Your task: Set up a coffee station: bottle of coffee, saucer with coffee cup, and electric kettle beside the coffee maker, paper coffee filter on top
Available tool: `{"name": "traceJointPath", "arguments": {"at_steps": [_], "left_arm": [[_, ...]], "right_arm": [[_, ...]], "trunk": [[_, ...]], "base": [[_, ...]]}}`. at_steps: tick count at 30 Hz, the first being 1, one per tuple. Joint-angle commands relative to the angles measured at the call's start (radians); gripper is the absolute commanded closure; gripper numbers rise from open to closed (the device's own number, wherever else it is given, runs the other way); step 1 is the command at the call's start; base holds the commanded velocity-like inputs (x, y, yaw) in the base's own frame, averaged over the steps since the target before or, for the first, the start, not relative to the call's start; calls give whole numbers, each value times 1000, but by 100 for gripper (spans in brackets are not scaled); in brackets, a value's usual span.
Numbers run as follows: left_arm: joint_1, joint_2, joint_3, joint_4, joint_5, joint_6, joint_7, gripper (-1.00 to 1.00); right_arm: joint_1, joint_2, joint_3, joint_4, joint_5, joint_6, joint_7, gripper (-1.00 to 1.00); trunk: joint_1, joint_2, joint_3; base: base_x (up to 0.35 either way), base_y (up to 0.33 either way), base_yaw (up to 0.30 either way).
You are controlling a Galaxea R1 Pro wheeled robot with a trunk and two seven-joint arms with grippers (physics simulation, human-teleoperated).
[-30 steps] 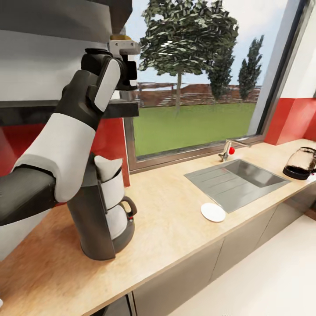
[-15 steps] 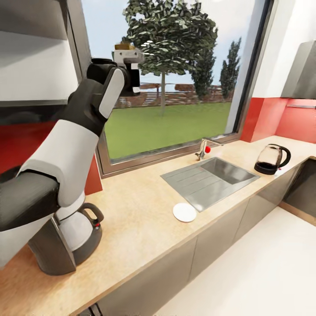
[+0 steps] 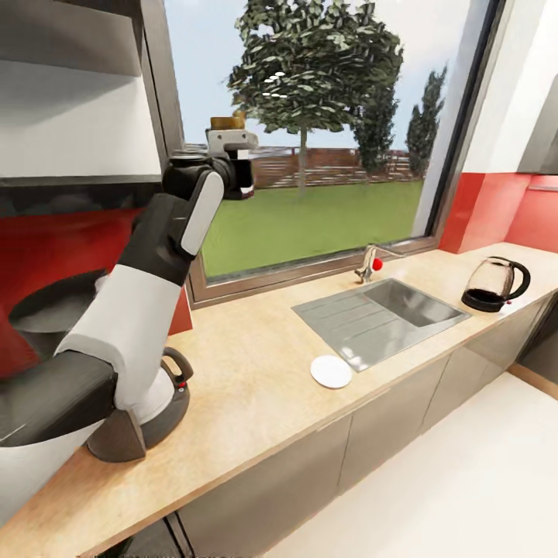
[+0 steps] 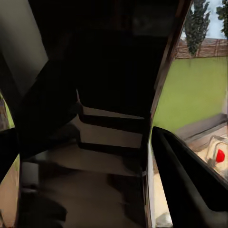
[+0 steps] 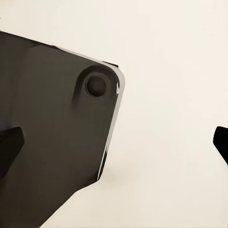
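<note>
A: Left gripper (image 3: 230, 149) is clamped on the bottle of coffee (image 3: 227, 122), now clear of the kitchen shelf (image 3: 74, 182) and lower than a second ago.

B: So the coffee maker (image 3: 151, 399) far below it on the worktop (image 3: 263, 364) comes next. Right gripper's opening: can't tell.

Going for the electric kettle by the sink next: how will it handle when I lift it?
The electric kettle has a clear, glass-looking body, so probably fragile: avoid knocking it. Its dark base looks separate and may stay behind or drag. The side handle sits off-centre, so it will likely tilt when gripped there.
</note>
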Motion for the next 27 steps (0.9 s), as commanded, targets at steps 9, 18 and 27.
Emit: {"name": "traceJointPath", "arguments": {"at_steps": [9, 18, 27], "left_arm": [[140, -5, -100, -68, 16, -7, 6, 100], [245, -8, -115, -83, 22, -8, -3, 100], [370, -7, -117, -122, 21, -29, -5, 100]], "right_arm": [[1, 6, 5, -16, -1, -1, 0, -100], [1, 16, 5, -32, 0, -1, 2, -100], [1, 23, 5, -61, -1, -1, 2, -100]], "trunk": [[1, -2, -2], [1, -2, -2], [1, -2, -2]], "base": [[0, 0, 257], [0, 0, 34], [0, 0, 0]]}}
